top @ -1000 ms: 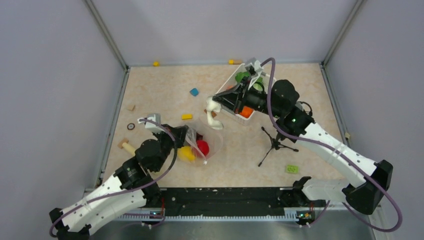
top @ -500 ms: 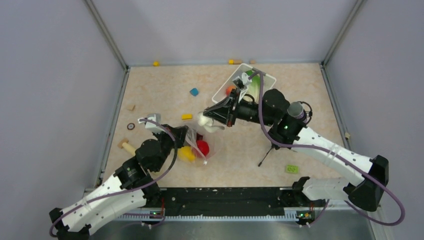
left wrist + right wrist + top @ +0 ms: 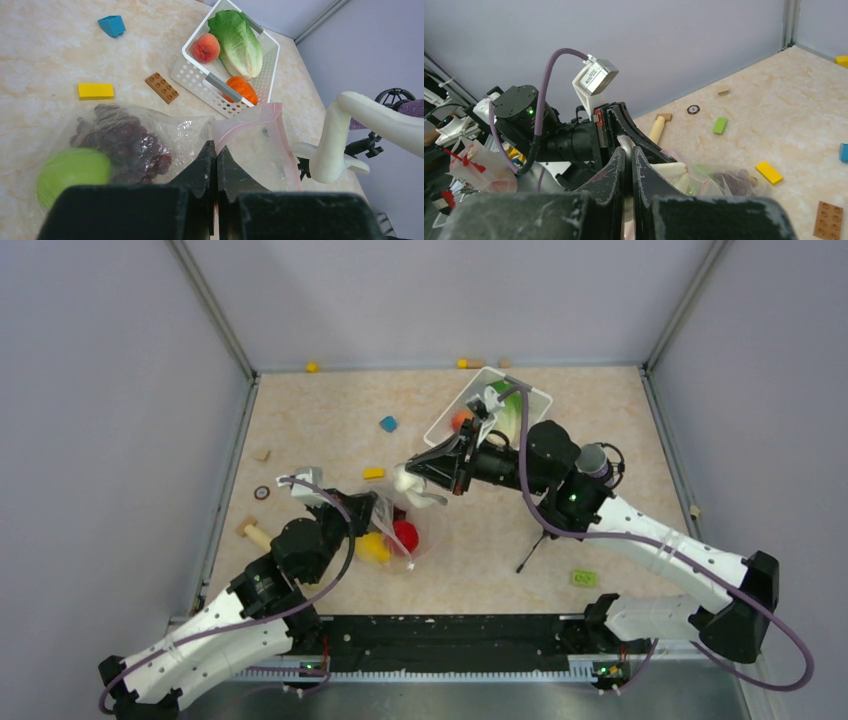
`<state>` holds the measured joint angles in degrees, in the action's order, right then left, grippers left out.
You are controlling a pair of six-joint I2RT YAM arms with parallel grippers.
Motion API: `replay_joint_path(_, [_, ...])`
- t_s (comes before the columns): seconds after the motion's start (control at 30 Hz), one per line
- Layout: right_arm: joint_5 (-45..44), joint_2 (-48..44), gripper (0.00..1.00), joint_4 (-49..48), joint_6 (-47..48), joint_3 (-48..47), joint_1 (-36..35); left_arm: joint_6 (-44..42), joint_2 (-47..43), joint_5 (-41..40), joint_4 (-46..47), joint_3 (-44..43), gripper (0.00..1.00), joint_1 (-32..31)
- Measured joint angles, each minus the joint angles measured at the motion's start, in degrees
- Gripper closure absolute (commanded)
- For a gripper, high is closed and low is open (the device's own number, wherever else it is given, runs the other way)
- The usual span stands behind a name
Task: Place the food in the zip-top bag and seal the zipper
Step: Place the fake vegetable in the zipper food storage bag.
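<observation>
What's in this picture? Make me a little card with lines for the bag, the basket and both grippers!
Bag: clear zip-top bag, zipper not sealed
In the bag: grapes, green fruit, lemon, red apple
Basket: white basket with lettuce, peach-coloured fruit, orange piece
Left gripper: shut on the bag's mouth edge
Right gripper: shut on a white curved toy, beside the bag's mouth

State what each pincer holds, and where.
Left pincer: zip-top bag, near its pinkish zipper. Right pincer: white curved toy, by one end.
</observation>
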<state>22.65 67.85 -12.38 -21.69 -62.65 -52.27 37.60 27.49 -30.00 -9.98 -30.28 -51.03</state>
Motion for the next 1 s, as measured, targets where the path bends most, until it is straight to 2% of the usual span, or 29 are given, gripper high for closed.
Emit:
replay_joint_path(0.47, [-7.4,-5.4,1.00,1.6,0.7,-1.8,-0.1,0.0,0.0,0.4,0.0,0.0,1.00,0.0])
replay_joint_path(0.83, [-6.1,-4.2,1.00,0.9,0.1,-1.6,-0.1,0.0,-0.7,0.4,-0.3,0.0,1.00,0.0])
replay_joint_path(1.0, [-4.5,-3.1,1.00,-1.6,-1.1,2.6,-0.1,0.0,-0.8,0.4,-0.3,0.0,1.00,0.0])
